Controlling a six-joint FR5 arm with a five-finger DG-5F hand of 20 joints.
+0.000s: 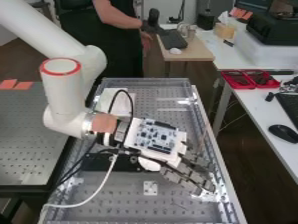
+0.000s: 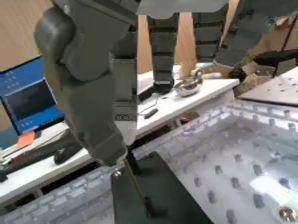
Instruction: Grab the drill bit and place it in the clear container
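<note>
Stretching from the high view's far middle to its near edge, the perforated bench [image 1: 120, 200] has a raised rim down each long side, with its holed surface running on both past the hand [image 1: 189, 175] and on the near side of it. The white arm [image 1: 63, 85] comes in from the upper left, crosses the left rim and brings the hand over the bench, near the right rim. Beyond that rim, across a gap where the floor shows, stands the white side desk [image 1: 256, 112], bearing the red tray [image 1: 239, 80] and the black mouse [image 1: 284, 133]. The fingers are nearly closed; whether on anything, I cannot tell. Beneath the hand, the wrist view has the black plate [image 2: 159, 187], its far end near the bench's clear ribbed edge [image 2: 73, 197]. Over that plate slants the slim, brownish drill bit [image 2: 136, 185], its upper end right by the hand and its lower end at the small black block [image 2: 153, 209] on the plate.
</note>
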